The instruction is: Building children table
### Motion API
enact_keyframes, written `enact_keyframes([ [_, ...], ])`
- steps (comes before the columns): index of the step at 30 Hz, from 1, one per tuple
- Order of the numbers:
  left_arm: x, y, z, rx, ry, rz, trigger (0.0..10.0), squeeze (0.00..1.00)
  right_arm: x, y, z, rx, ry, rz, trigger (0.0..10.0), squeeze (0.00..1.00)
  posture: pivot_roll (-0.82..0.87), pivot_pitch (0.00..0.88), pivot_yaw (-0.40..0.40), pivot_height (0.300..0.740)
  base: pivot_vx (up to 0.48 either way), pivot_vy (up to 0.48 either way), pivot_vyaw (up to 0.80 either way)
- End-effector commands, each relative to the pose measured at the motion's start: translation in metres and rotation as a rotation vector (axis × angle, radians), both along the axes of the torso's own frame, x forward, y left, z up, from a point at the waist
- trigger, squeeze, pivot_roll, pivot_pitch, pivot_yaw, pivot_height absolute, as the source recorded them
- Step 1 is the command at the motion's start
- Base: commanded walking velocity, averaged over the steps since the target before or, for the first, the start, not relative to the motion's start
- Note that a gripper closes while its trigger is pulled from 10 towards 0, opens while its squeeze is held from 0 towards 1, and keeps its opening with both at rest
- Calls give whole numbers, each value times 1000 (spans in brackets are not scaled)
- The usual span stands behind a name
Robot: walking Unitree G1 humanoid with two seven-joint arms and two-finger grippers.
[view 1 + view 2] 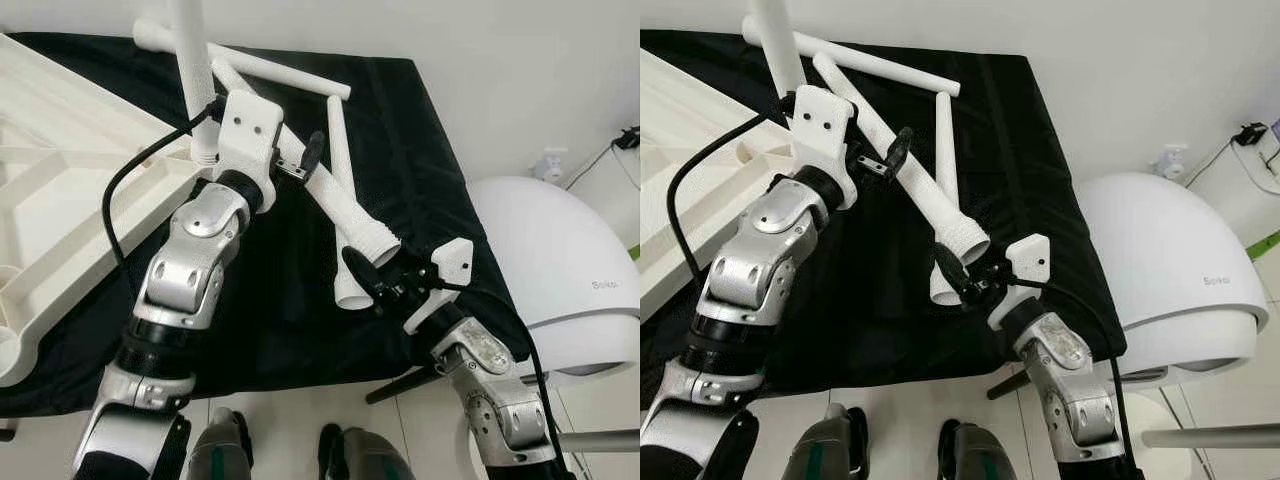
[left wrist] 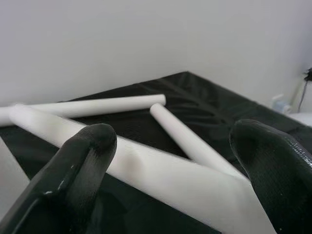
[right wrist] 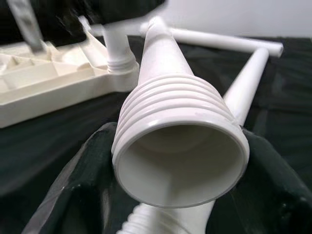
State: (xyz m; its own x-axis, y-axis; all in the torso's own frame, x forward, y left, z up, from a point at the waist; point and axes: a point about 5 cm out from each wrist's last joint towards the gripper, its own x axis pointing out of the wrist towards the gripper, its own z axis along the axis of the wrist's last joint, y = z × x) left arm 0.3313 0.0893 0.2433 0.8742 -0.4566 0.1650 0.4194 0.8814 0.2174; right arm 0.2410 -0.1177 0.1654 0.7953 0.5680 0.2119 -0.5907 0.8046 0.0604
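Note:
The white children's table top (image 1: 60, 190) lies upside down on the black cloth (image 1: 280, 300) at the left, with one white leg (image 1: 192, 70) standing upright in it. Another leg (image 1: 335, 195) runs diagonally across the cloth. My right gripper (image 1: 378, 272) is shut on its threaded end (image 3: 180, 146), one finger on each side. My left gripper (image 1: 305, 165) is open higher up the same leg (image 2: 161, 170), its fingertips (image 2: 87, 146) spread above it.
Two more white legs lie on the cloth, one along the back (image 1: 270, 68) and one beneath the held leg (image 1: 340, 150). A white domed appliance (image 1: 560, 270) stands to the right of the cloth's edge. My feet (image 1: 340, 455) stand on the pale floor.

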Motion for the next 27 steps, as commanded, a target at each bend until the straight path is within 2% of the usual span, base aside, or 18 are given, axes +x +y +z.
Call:
enact_keyframes([
  [1,7,3,-1,-7,-6,138,10000,0,-5,-1,5,-4,-20,11,10000,0,-10,154,-60,740,0,0,0],
  [10,23,5,-1,20,10,177,10000,0,-12,-3,12,-13,-47,18,10000,0,-22,161,-52,740,0,0,0],
  [20,26,2,-4,39,12,168,10000,0,-11,-5,19,-6,-74,-4,10000,0,-25,161,-49,740,0,0,0],
  [27,27,0,-10,48,27,148,10000,0,-5,-12,38,41,-142,-54,10000,0,-27,162,-50,740,0,0,0],
])
